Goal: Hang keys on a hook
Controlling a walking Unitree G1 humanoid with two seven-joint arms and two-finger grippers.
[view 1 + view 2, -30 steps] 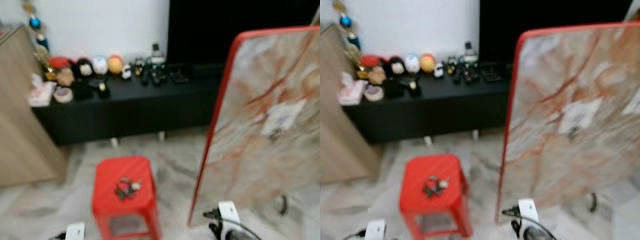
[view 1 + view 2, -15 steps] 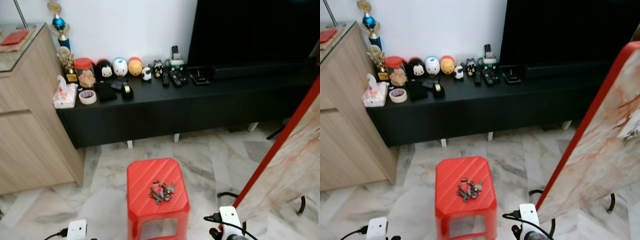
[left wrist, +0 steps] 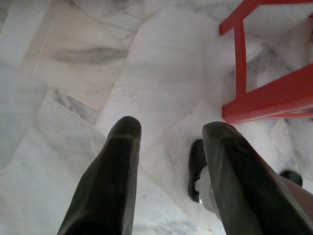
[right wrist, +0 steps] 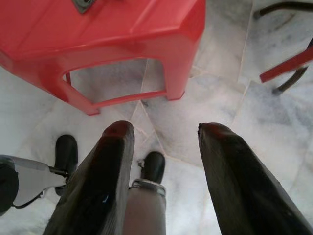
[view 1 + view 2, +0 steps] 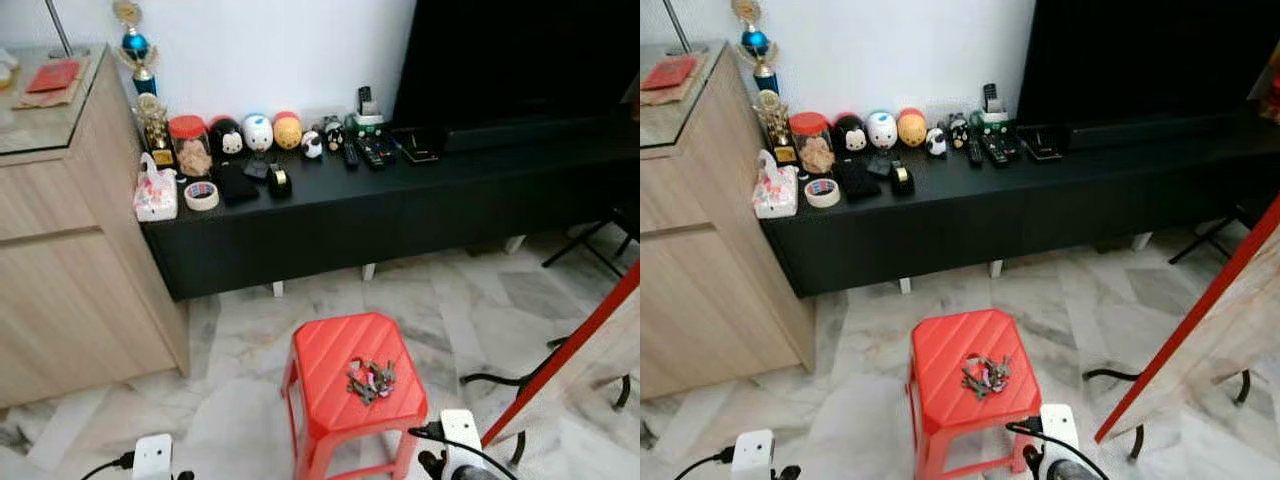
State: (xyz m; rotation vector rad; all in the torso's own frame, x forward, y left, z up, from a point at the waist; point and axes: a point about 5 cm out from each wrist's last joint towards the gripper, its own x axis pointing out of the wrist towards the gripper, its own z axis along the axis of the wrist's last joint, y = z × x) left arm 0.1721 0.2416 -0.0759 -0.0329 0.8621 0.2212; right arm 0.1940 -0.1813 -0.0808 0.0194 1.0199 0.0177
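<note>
A bunch of keys (image 5: 371, 379) lies on top of a red plastic stool (image 5: 330, 360) on the marble floor in front of me. Both arms hang low at the bottom of the eye views. My left gripper (image 3: 171, 132) is open over bare floor, with the stool's leg (image 3: 240, 54) off to one side. My right gripper (image 4: 161, 129) is open too, nothing between its fingers (image 4: 115, 147), and the stool (image 4: 98, 34) stands just beyond its tips. Neither gripper touches the keys.
A tilted board (image 5: 590, 350) with a red edge and marbled face leans at the right on black stand legs (image 5: 500, 380). Behind the stool runs a low black console (image 5: 400, 200) with toys and remotes. A wooden cabinet (image 5: 70, 250) stands at the left.
The whole picture has shifted and sharpened, so the camera moved. The board now sits at the right edge instead of the right half. The keys still lie on the stool.
</note>
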